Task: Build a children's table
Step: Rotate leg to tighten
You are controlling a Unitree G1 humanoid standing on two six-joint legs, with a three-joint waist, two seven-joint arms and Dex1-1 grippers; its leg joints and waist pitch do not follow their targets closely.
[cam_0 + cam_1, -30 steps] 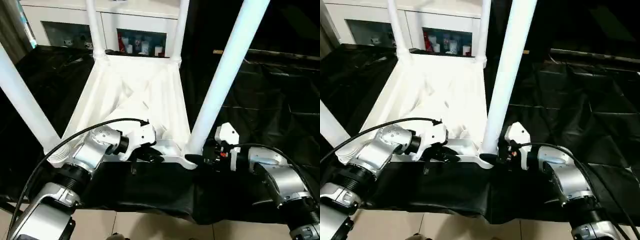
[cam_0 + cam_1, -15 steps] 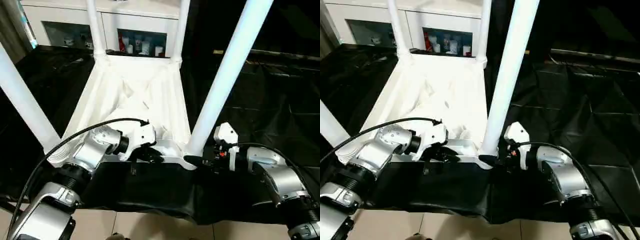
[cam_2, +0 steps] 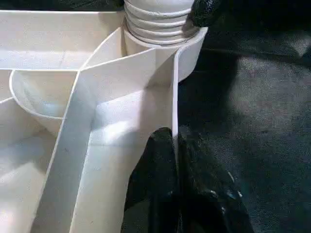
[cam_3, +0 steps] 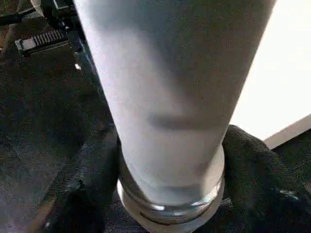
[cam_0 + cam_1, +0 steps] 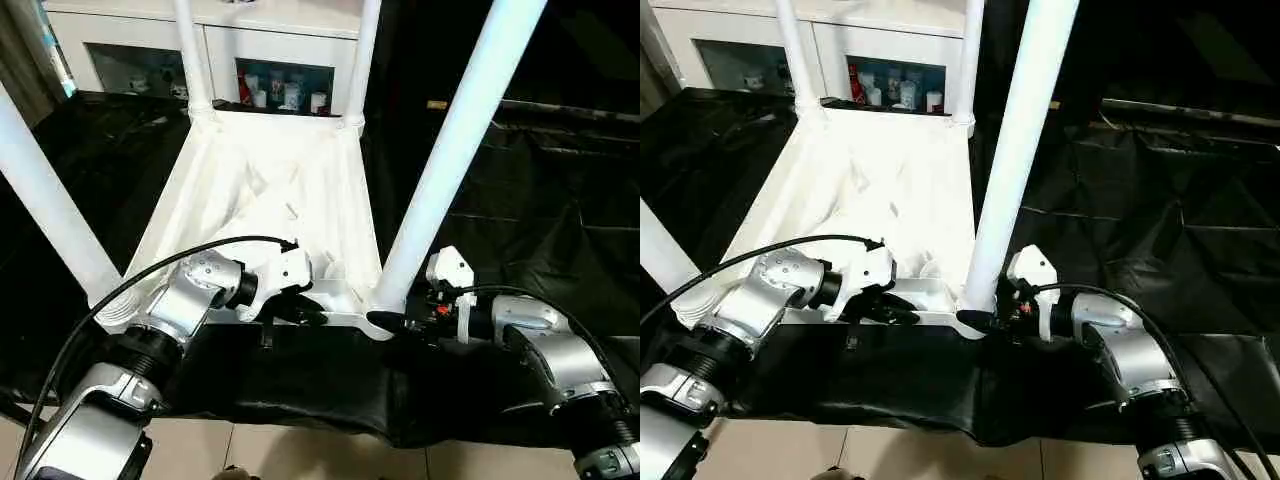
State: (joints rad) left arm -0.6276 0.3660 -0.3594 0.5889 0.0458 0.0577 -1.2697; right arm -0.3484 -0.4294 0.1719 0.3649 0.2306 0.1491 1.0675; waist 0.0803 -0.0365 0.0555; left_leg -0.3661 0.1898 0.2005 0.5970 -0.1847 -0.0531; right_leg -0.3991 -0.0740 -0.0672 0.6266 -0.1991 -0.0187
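Tabletop [image 5: 270, 200]: white plastic, rectangular, lying upside down on black sheeting [image 5: 540, 210], ribbed underside facing up. Four white tubular legs stand in its corner sockets: near right leg [image 5: 455, 160] tilted slightly, threaded end seated in the socket; near left leg [image 5: 45, 205]; far left leg [image 5: 190, 55]; far right leg [image 5: 362, 60].

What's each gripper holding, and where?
Left gripper pinches the tabletop's near edge wall. Right gripper fingers straddle the near-right leg at its base.
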